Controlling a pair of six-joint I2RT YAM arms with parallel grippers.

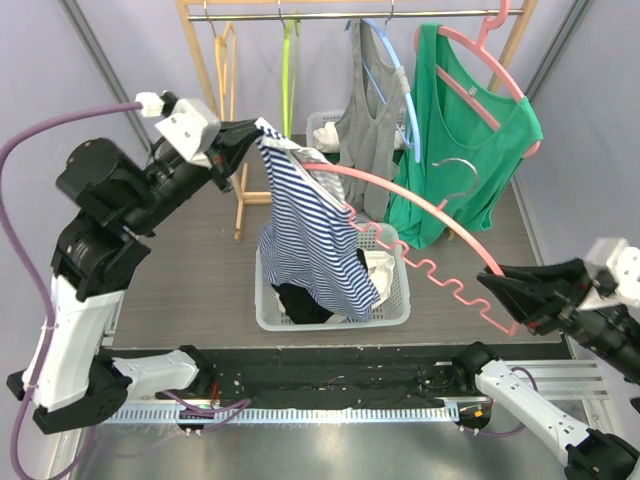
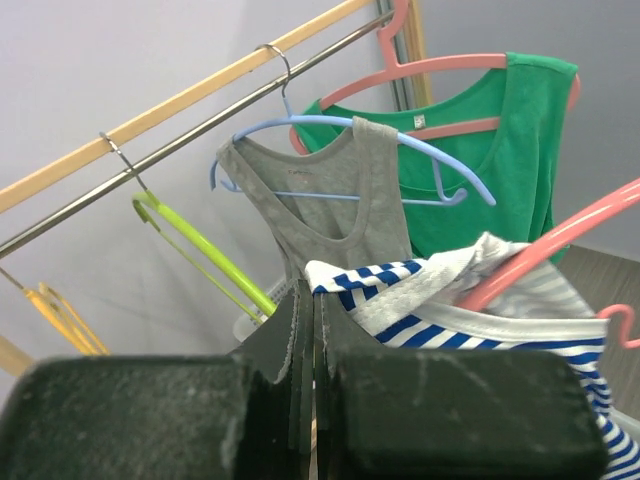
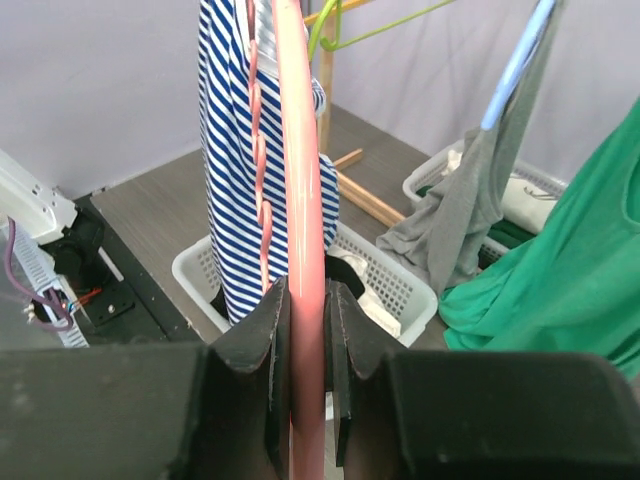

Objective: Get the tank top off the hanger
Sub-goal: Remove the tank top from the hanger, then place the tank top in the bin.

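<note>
The wooden clothes rack with its metal rail stands behind the white laundry basket, and a green tank top on a pink hanger of its own hangs from the rail, behind the basket and to its right. Beside it, straight behind the basket, is a grey tank top on a pale blue hanger. The striped tank top hangs right over the basket, with its hem down inside. Its upper part is draped on the near end of a long pink hanger, which slants from above the basket out past the basket's right side. Up and to the left of the basket, the left gripper is pinched tight on the striped top's white-edged strap. To the right of the basket, the right gripper is clamped on the pink hanger's outer end, with the rod squeezed between both fingers.
</note>
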